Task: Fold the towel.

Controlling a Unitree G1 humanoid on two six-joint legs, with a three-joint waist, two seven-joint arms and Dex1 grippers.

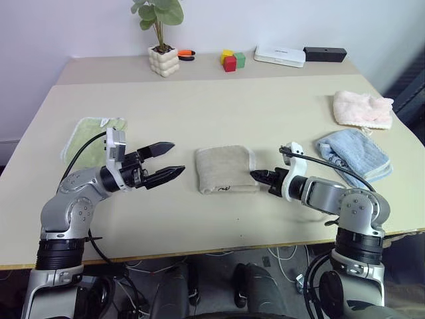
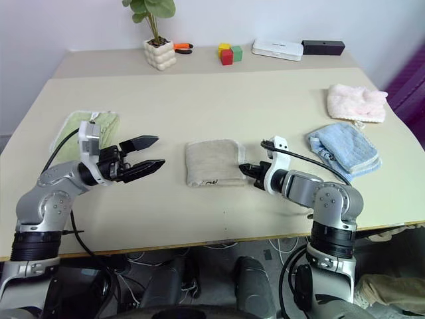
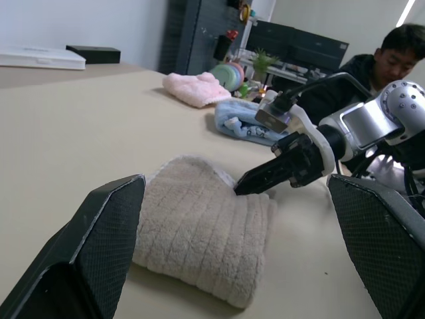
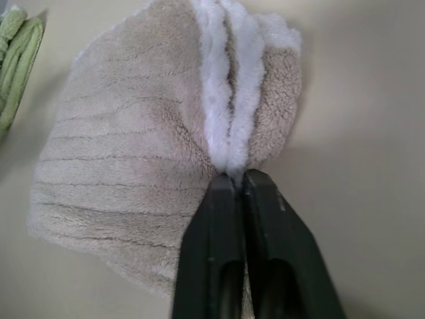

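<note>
Pinching the towel (image 4: 126, 153): my right gripper (image 4: 238, 179) is closed tight on its whitish stacked edges, at the side facing my right arm. Left gripper (image 1: 166, 161): jaws spread wide, holding nothing, hovering near the towel's opposite side without touching. Towel: already a compact folded bundle, lying mid-table (image 1: 199, 106), between both grippers. Green cloth (image 1: 86, 133): flat beside my left arm. Blue cloth (image 1: 355, 151) and pink cloth (image 1: 362, 108): off to my right, well apart from the towel.

Risk: the pinch looks shallow, so a pull could slip off or catch only some layers, spilling the fold open.

Unclear: how many layers I hold; the towel's underside and its loop are hidden.
</note>
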